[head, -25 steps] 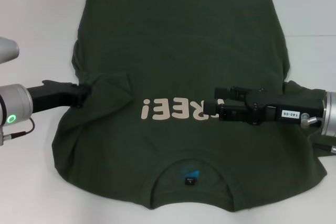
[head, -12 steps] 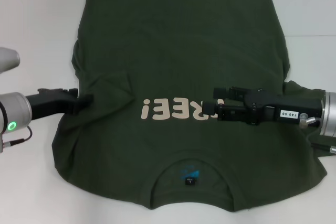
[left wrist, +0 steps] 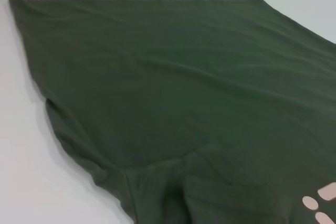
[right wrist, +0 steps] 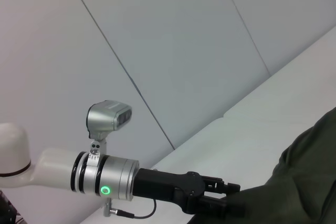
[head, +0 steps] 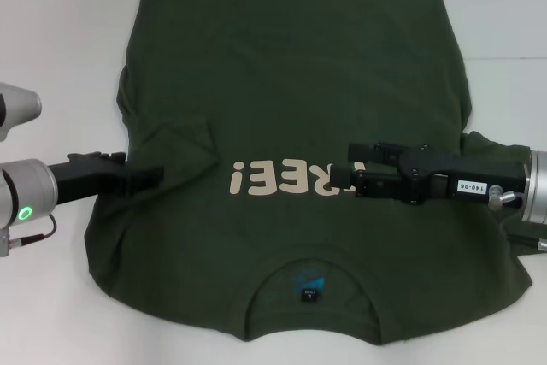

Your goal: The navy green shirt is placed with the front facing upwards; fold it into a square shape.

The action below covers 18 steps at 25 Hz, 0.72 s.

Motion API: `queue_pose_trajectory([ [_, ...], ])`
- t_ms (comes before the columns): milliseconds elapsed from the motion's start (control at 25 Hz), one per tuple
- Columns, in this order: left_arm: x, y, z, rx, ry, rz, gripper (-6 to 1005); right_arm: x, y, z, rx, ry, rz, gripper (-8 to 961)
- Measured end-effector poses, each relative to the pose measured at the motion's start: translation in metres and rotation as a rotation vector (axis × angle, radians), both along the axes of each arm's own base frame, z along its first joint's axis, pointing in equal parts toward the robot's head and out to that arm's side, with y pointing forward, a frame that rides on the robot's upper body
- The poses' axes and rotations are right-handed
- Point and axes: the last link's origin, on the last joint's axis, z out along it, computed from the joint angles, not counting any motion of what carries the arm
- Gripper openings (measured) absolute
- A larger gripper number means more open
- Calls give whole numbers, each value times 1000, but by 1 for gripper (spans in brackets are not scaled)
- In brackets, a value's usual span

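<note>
Soft olive cotton, the navy green shirt [head: 291,126] lies flat, left sleeve folded inward. The left gripper [head: 152,175] rests there empty, fingers apart; the right gripper [head: 352,179], open and empty, hovers over the cream lettering [head: 278,179].

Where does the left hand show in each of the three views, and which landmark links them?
Head view: left hand at the shirt's left edge, beside the folded sleeve.
Left wrist view: not in it.
Right wrist view: left hand low, at the shirt's edge.
Shared landmark: the shirt.
</note>
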Motion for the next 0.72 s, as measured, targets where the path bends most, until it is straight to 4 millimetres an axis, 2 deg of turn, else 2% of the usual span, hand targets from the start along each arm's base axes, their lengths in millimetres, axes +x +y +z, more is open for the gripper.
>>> queue_pose_trajectory([
  [200, 0, 0, -3, -15, 16, -3, 737, 0, 0, 0, 1, -1, 1, 851],
  [480, 1, 2, 0, -9, 16, -5, 591, 0, 0, 1, 2, -2, 3, 849],
  [680, 4, 3, -1, -15, 20, -13, 492, 0, 0, 0, 2, -2, 0, 735],
  [720, 4, 3, -1, -16, 20, -14, 472, 0, 0, 0, 2, -2, 0, 737],
])
